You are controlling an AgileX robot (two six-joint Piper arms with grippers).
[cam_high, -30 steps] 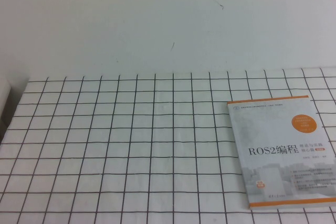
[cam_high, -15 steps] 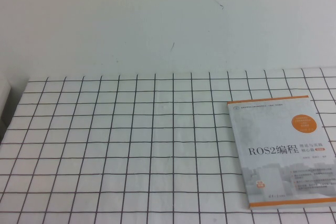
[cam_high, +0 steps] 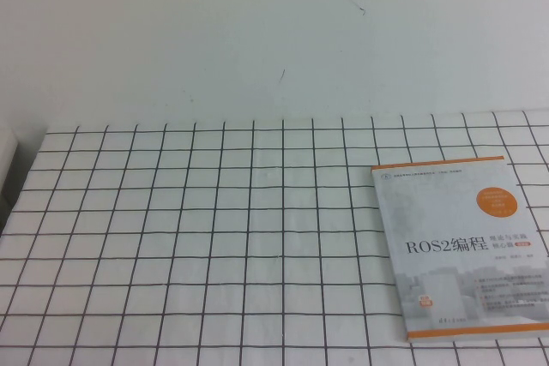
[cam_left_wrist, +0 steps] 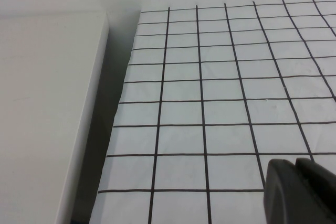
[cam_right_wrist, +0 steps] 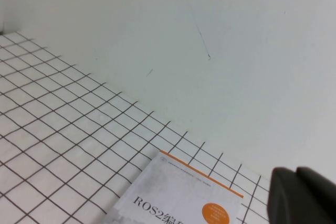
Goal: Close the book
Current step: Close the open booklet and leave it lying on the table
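"ROS2编程" on book [cam_high: 463, 250] cover, other txt too small

The counter [cam_high: 214, 237] is white with a black square grid. The book [cam_high: 459, 246] has a pale grey cover with orange bands, an orange circle and dark lettering. The left gripper [cam_left_wrist: 299, 192], over the grid, and the right gripper [cam_right_wrist: 302, 195], near the book, are black.

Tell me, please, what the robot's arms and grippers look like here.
Only little shows. The left gripper, over the gridded tablecloth near its edge, is a matte black, rounded piece with a thin seam down it. The right gripper, near the book, looks the same. No cables, markings or arm links show; the high view has neither arm.
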